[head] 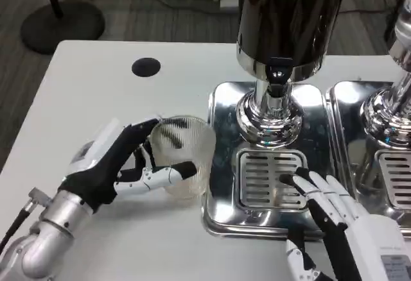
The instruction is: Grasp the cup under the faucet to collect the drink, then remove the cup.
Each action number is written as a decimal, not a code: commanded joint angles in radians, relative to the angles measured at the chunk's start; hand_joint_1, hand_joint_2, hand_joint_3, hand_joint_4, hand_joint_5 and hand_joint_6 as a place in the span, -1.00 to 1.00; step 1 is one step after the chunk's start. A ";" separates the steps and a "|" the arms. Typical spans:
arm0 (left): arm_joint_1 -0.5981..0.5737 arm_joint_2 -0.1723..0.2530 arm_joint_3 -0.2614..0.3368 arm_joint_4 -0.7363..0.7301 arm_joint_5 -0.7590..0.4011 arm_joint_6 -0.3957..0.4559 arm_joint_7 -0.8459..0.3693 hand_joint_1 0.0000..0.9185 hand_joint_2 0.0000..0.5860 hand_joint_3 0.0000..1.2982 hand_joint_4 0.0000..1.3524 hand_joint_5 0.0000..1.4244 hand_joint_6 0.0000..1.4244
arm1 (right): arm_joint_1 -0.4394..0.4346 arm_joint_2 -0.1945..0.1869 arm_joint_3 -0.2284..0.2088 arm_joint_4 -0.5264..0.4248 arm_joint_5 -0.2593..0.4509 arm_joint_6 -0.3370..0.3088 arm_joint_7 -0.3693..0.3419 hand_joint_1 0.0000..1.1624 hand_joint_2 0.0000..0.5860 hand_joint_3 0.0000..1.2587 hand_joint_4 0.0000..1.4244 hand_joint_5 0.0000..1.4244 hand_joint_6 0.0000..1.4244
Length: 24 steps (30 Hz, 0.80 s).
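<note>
From the cup (pixel 182 156) in your left hand (pixel 122 162), open tabletop (pixel 115 95) lies from 9 to 12 o'clock. At 3 o'clock the drip tray (pixel 221 159) rim blocks you, and your right hand (pixel 337 213) hovers over its grille (pixel 266 178). The faucet (pixel 277 82) overhangs at 1 o'clock.

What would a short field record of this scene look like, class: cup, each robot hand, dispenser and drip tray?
cup: clear ribbed cup, upright on the white table, left of the tray
left robot hand: left robot hand holds the cup, fingers round it
right robot hand: right robot hand open, fingertips above the drip grate
dispenser: dark tank, faucet above the grate
drip tray: shiny steel tray
</note>
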 commanded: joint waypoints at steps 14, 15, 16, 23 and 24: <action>-0.152 -0.139 -0.085 0.064 0.060 0.095 -0.026 -0.44 -0.29 -0.42 -0.23 0.15 0.47 | 0.056 0.039 0.005 -0.037 -0.020 0.022 -0.042 -0.19 1.00 -0.65 -0.82 -0.85 -0.67; -0.155 -0.142 -0.087 0.068 0.061 0.099 -0.028 -0.44 -0.29 -0.42 -0.23 0.14 0.46 | 0.058 0.040 0.006 -0.039 -0.021 0.024 -0.042 -0.19 1.00 -0.65 -0.82 -0.85 -0.67; -0.160 -0.146 -0.093 0.072 0.064 0.105 -0.027 -0.44 -0.29 -0.42 -0.23 0.14 0.46 | 0.061 0.041 0.005 -0.041 -0.021 0.025 -0.044 -0.19 1.00 -0.65 -0.82 -0.85 -0.67; -0.192 -0.169 -0.126 0.089 0.098 0.136 0.000 -0.44 -0.29 -0.43 -0.25 0.09 0.38 | 0.077 0.052 0.012 -0.054 -0.028 0.031 -0.049 -0.19 1.00 -0.65 -0.82 -0.85 -0.67; -0.196 -0.172 -0.130 0.090 0.103 0.138 0.006 -0.44 -0.29 -0.45 -0.30 0.01 0.25 | 0.079 0.054 0.012 -0.055 -0.029 0.032 -0.049 -0.19 1.00 -0.65 -0.82 -0.85 -0.67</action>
